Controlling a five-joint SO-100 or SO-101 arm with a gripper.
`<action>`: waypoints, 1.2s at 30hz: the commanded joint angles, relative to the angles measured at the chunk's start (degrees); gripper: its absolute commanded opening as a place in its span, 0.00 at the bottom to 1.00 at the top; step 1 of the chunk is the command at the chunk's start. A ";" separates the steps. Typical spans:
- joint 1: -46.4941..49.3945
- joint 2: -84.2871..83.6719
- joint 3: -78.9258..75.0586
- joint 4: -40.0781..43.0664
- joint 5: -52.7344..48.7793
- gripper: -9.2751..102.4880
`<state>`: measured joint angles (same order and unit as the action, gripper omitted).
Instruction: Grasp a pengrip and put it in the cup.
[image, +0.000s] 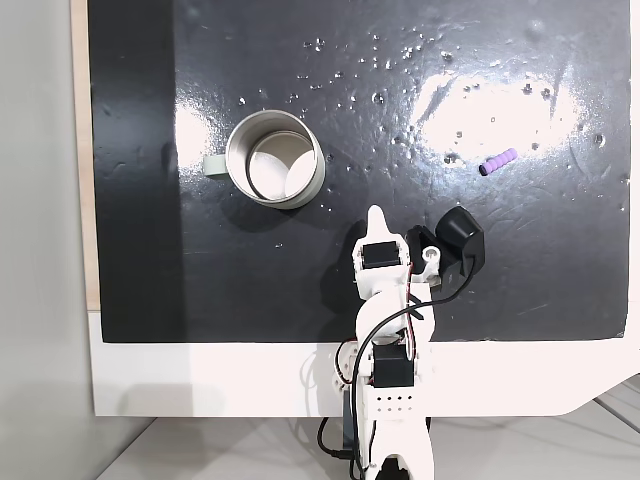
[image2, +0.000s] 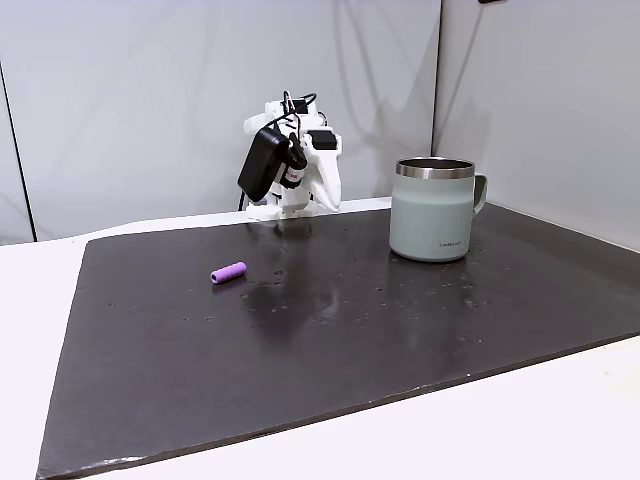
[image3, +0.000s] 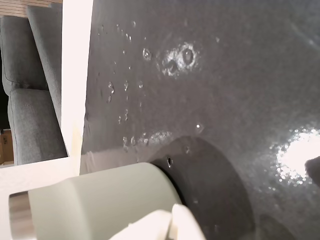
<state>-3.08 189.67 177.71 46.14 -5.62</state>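
Sitting folded back near its base, the claw (image: 377, 215) was nowhere near the pengrip (image: 497, 161), which lay well apart from the cup (image: 275, 158). Honestly couldn't tell if its jaws were apart, probably just parked before reaching.

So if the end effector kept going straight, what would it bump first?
Probably just the black mat; the cup sits left of the end effector in a fixed view. Depth is unclear.

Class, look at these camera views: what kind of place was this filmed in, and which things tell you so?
Probably a hobby or home robot workbench, not a factory: a small white arm sits at the edge of a black mat on a white table, with plain partition walls behind and what looks like a grey sofa nearby.
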 joint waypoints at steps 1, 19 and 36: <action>2.02 0.44 -0.35 -1.05 2.72 0.08; 16.26 -31.73 -26.72 1.58 10.20 0.08; 22.50 -74.71 -47.55 -11.16 3.69 0.08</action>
<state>18.81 119.36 136.58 36.91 -1.23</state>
